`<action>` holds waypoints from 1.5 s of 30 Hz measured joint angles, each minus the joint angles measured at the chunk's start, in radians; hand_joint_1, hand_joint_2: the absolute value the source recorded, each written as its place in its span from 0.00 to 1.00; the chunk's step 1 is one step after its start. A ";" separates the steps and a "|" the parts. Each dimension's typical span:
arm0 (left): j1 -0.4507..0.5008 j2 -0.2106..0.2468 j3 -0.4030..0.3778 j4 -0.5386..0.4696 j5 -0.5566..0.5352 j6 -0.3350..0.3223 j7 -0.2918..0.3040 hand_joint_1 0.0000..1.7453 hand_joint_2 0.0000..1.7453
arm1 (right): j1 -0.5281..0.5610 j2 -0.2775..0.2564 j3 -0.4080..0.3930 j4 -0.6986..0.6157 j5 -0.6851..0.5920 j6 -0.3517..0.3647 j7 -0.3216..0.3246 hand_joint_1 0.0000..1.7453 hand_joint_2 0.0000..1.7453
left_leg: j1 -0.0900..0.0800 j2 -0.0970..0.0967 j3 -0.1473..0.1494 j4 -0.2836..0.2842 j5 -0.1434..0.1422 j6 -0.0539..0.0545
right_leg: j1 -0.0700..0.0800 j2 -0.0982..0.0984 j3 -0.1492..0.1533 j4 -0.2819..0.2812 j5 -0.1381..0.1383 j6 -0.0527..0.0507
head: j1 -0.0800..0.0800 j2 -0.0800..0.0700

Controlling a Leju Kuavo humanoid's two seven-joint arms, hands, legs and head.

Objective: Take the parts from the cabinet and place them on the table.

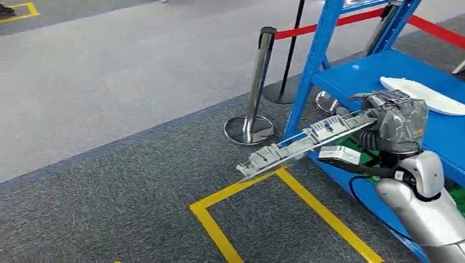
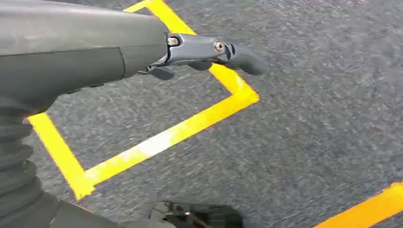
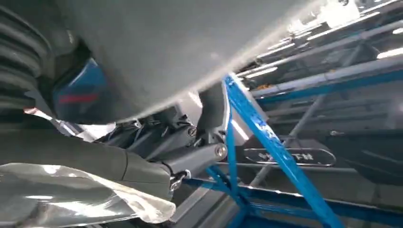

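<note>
One long part held beside the blue cabinet

One long grey part [image 1: 307,141] sits in the right hand [image 1: 392,123] in the head view, jutting leftward and down over the grey carpet [image 1: 109,181], clear of the shelf.

Counts, left to right in the head view: one yellow tape square [image 1: 285,181] on the carpet; two chrome stanchions [image 1: 256,82] with round bases, joined by a red belt [image 1: 307,28]; one blue cabinet [image 1: 384,71]; one white curved part [image 1: 425,94] lying on its shelf, behind the right hand.

Right hand: fingers closed round the near end of the grey part; the silver arm comes up from the lower right.

Left wrist view adds the left hand [image 2: 204,52] hanging over the carpet and yellow tape lines, thumb and fingers partly apart, nothing in them.

Right wrist view adds the part's pale underside [image 3: 180,47] close against the fingers [image 3: 190,156], plus blue frame bars and a diagonal brace [image 3: 266,142] from below.
</note>
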 joint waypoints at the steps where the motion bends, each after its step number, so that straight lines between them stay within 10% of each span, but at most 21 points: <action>1: -0.003 0.000 0.000 0.000 0.000 0.001 0.001 0.00 1.00 | 0.001 0.000 0.000 0.000 0.000 -0.001 0.000 1.00 1.00 | 0.003 0.040 -0.028 0.060 -0.035 -0.007 | 0.003 -0.016 0.002 0.000 -0.001 -0.004 | -0.015 0.000; 3: -0.005 0.000 0.000 0.000 -0.002 0.001 0.002 0.00 1.00 | 0.002 -0.002 0.000 0.000 0.001 -0.001 0.000 1.00 1.00 | 0.013 0.067 -0.104 0.218 -0.103 -0.014 | 0.010 -0.046 0.003 0.000 -0.004 -0.008 | -0.013 0.000; 5: -0.004 -0.002 0.000 0.000 -0.002 0.001 0.002 0.00 1.00 | 0.004 -0.002 0.001 0.000 0.001 -0.001 0.000 1.00 1.00 | 0.017 0.068 -0.131 0.274 -0.109 -0.016 | 0.013 -0.074 0.004 0.000 -0.007 -0.010 | -0.014 0.000; 8: -0.002 -0.002 0.000 0.000 -0.002 0.002 0.003 0.00 1.00 | 0.003 -0.002 0.001 0.000 0.001 -0.001 0.000 1.00 1.00 | 0.013 0.092 -0.020 0.064 0.008 -0.004 | 0.014 -0.112 0.015 0.000 -0.014 -0.007 | -0.013 0.000; 10: -0.005 -0.001 0.000 0.000 -0.005 0.003 0.003 0.00 1.00 | 0.004 -0.003 0.001 0.000 0.001 -0.003 0.000 1.00 1.00 | -0.015 0.172 0.027 -0.030 0.008 0.013 | 0.023 -0.132 0.019 0.000 -0.022 0.003 | -0.015 0.000; 14: 0.000 0.000 0.000 0.000 -0.006 0.007 0.005 0.00 1.00 | 0.006 -0.003 0.001 0.000 0.001 -0.003 0.000 1.00 1.00 | -0.011 0.121 0.027 -0.047 0.017 0.035 | 0.018 -0.170 0.035 -0.014 -0.028 0.023 | -0.014 0.000; 16: 0.000 0.000 0.000 0.000 -0.007 0.009 0.005 0.00 1.00 | 0.009 -0.005 0.000 0.000 0.001 -0.005 0.001 1.00 1.00 | -0.004 0.101 0.035 -0.055 0.022 0.045 | 0.012 -0.062 0.000 0.050 -0.073 0.022 | -0.010 0.000; 19: -0.005 -0.003 0.000 0.000 -0.008 0.010 0.006 0.00 1.00 | 0.020 -0.008 0.000 0.000 0.004 -0.005 0.000 1.00 1.00 | -0.004 0.059 0.036 -0.054 0.021 0.049 | 0.013 -0.027 -0.126 0.279 -0.156 0.025 | -0.001 0.000; 21: -0.004 -0.004 0.000 0.000 -0.009 0.011 0.006 0.00 1.00 | 0.026 -0.008 0.000 0.000 0.005 -0.005 0.000 1.00 1.00 | -0.003 0.026 0.038 -0.053 0.021 0.048 | 0.015 -0.026 -0.145 0.272 -0.109 0.025 | 0.000 0.000; 23: -0.004 -0.006 0.000 0.000 -0.010 0.010 0.007 0.00 1.00 | 0.025 -0.008 0.000 0.000 0.005 -0.005 0.000 1.00 1.00 | -0.001 -0.003 0.041 -0.048 0.018 0.045 | 0.011 -0.014 -0.080 0.114 -0.007 0.025 | 0.000 0.000; 24: -0.004 -0.006 0.000 0.000 -0.011 0.010 0.007 0.00 1.00 | 0.025 -0.009 0.000 0.000 0.006 -0.006 0.000 1.00 1.00 | 0.002 -0.017 0.040 -0.042 0.014 0.038 | 0.004 0.023 -0.045 0.027 0.026 0.029 | 0.000 0.000; 25: -0.006 -0.004 0.000 0.000 -0.011 0.011 0.008 0.00 1.00 | 0.025 -0.009 0.000 0.001 0.008 -0.006 0.000 1.00 1.00 | -0.004 -0.031 0.030 -0.031 0.010 0.032 | -0.001 0.067 -0.031 0.008 0.004 0.029 | 0.000 0.000; 29: 0.004 -0.004 0.000 0.000 -0.011 0.011 0.013 0.00 1.00 | 0.030 -0.010 0.000 0.000 0.010 -0.008 0.000 1.00 1.00 | 0.006 -0.077 0.017 -0.032 0.020 0.013 | 0.005 0.023 -0.020 0.006 0.008 0.007 | -0.002 0.000; 32: 0.001 -0.003 0.000 0.000 -0.011 0.011 0.015 0.00 1.00 | 0.030 -0.011 0.000 -0.003 0.012 -0.008 0.000 1.00 1.00 | 0.002 0.054 -0.033 0.090 -0.054 -0.004 | 0.010 -0.019 -0.006 0.000 0.004 -0.007 | -0.013 0.000; 35: -0.001 -0.005 0.000 0.000 -0.013 0.011 0.016 0.00 1.00 | 0.033 -0.012 0.000 -0.003 0.013 -0.008 0.000 1.00 1.00 | 0.010 0.069 -0.131 0.289 -0.125 -0.006 | 0.017 -0.063 -0.001 0.000 -0.003 -0.013 | -0.014 0.000; 38: 0.002 -0.005 0.000 0.001 -0.013 0.011 0.018 0.00 1.00 | 0.036 -0.012 0.000 -0.003 0.013 -0.008 0.000 1.00 1.00 | 0.006 0.077 -0.057 0.140 -0.023 0.006 | 0.019 -0.102 0.013 0.000 -0.013 -0.012 | -0.014 0.000; 40: 0.001 -0.003 0.000 0.001 -0.013 0.011 0.018 0.00 1.00 | 0.036 -0.012 0.000 -0.003 0.013 -0.008 0.000 1.00 1.00 | -0.016 0.160 0.021 -0.005 0.015 0.022 | 0.021 -0.125 0.026 -0.001 -0.023 -0.007 | -0.013 0.000; 44: 0.001 -0.002 -0.001 0.001 -0.016 0.013 0.019 0.00 1.00 | 0.039 -0.012 0.000 -0.003 0.014 -0.010 0.000 1.00 1.00 | -0.026 0.125 0.023 -0.035 0.012 0.039 | 0.025 -0.170 0.034 -0.009 -0.031 0.010 | -0.016 0.000; 45: 0.004 -0.002 -0.001 0.001 -0.017 0.014 0.021 0.00 1.00 | 0.039 -0.012 0.000 -0.004 0.015 -0.010 0.001 1.00 1.00 | -0.013 0.115 0.038 -0.051 0.020 0.046 | 0.019 -0.146 0.029 -0.006 -0.040 0.018 | -0.016 0.000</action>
